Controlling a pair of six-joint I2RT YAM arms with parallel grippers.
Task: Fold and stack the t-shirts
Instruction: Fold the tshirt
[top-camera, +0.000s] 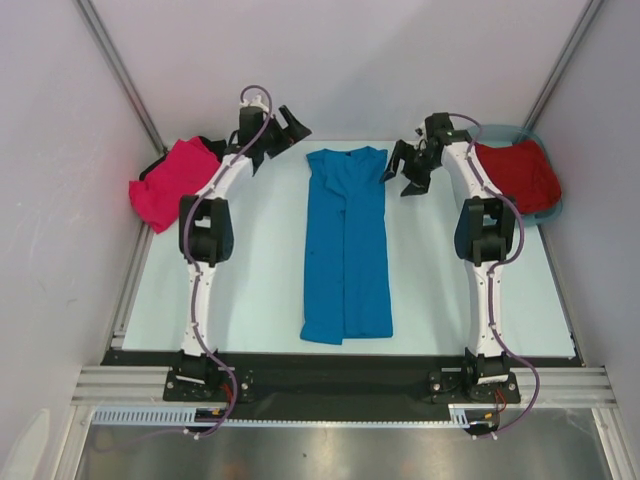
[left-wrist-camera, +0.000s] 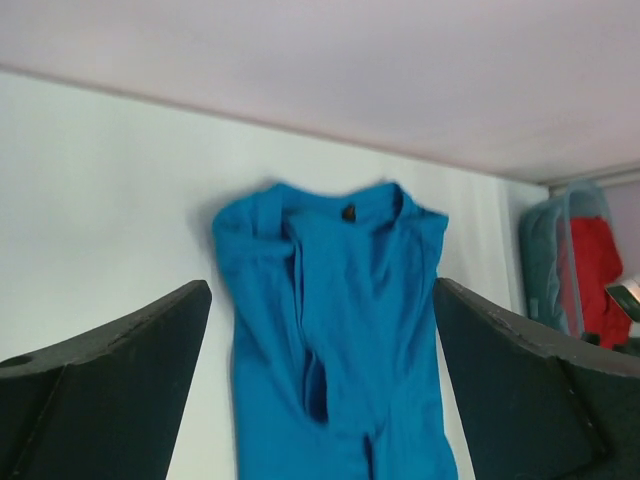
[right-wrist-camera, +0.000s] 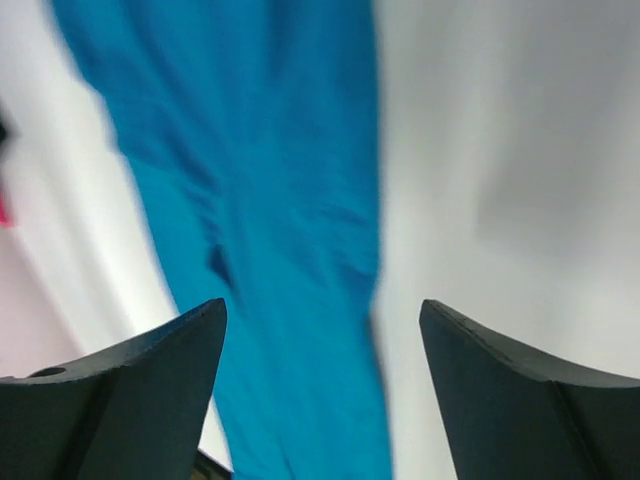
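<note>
A bright blue t-shirt lies in the middle of the table, folded lengthwise into a long strip, collar at the far end. It also shows in the left wrist view and the right wrist view. My left gripper is open and empty above the table, left of the collar. My right gripper is open and empty, right of the collar. A hot pink t-shirt lies crumpled at the far left with black cloth behind it. A dark red t-shirt lies in the tub.
A teal plastic tub stands at the far right of the table; it also shows in the left wrist view. White walls close in the back and both sides. A black strip runs along the table's near edge.
</note>
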